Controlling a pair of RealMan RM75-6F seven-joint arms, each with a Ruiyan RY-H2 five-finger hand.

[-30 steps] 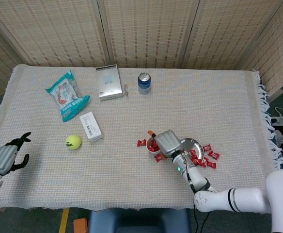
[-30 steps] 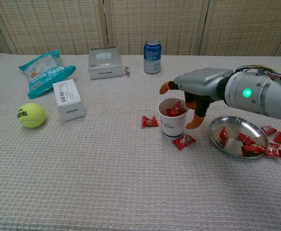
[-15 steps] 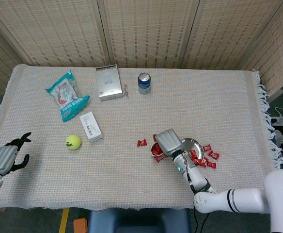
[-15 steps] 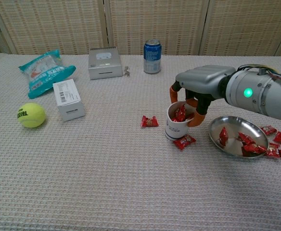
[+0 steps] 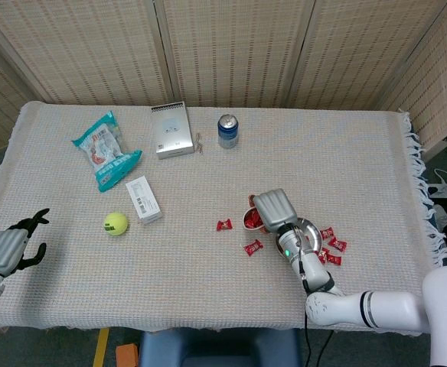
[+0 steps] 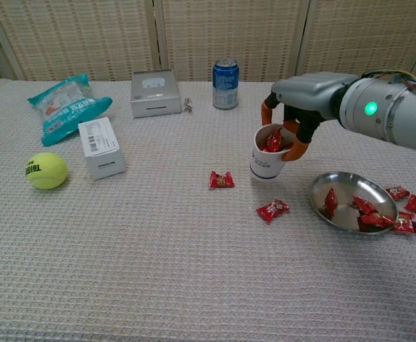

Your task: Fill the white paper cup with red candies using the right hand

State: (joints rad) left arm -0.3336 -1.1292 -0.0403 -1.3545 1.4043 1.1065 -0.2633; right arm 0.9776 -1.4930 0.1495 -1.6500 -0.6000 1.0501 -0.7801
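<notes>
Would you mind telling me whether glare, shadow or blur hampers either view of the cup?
Chest view: light is soft and even; the white paper cup and candies inside read sharply, the right hand slightly shading its rim. Head view: sharp too, but the right hand hides a small part of the cup; the metal dish shows mild sheen.

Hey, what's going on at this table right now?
The robot's right hand grips a white paper cup by its rim and holds it tilted above the table, with red candies inside. More candies lie in a metal dish, beside it, and two on the cloth. The left hand is at the table's near left edge, holding nothing.
</notes>
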